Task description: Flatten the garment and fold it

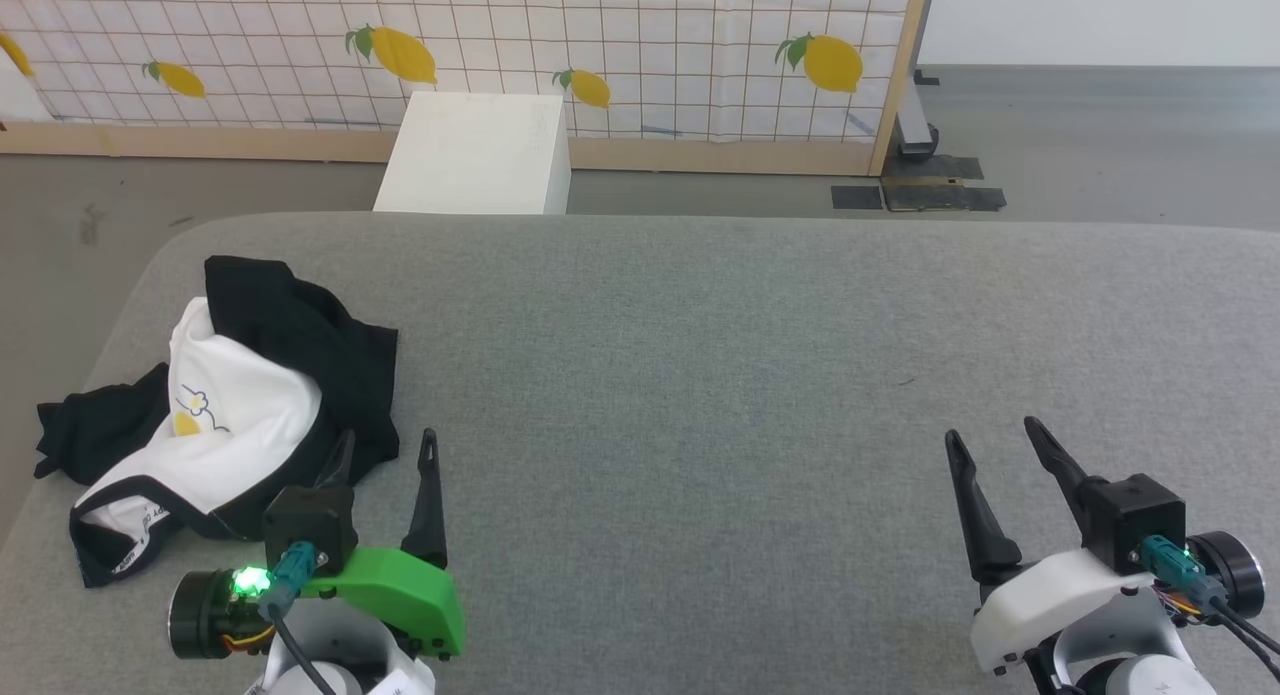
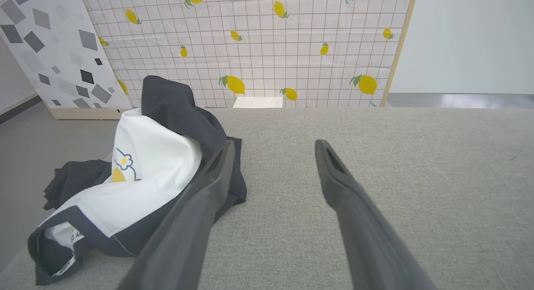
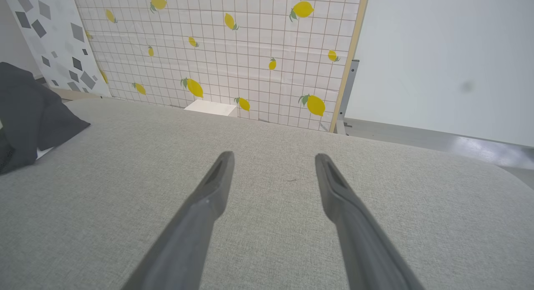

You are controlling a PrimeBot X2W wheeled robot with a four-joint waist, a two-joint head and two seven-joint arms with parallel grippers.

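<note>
Bench (image 1: pixel 750 355) open across centre & right, free passage. Only obstacle: crumpled shirt (image 1: pixel 240 415) heaped at left edge, right up vs outer finger (image 1: pixel 338 460) of left gripper (image 1: pixel 388 437). White box (image 1: pixel 475 155) & lemon-print screen (image 1: pixel 650 55) stand beyond far edge, off bench.

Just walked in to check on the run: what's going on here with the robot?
A two-armed robot faces a garment, which lies crumpled at the left of the grey surface, not yet flattened or folded. Both grippers are open and hold nothing: the left gripper sits right beside the heap, the right gripper far off over bare surface.
</note>
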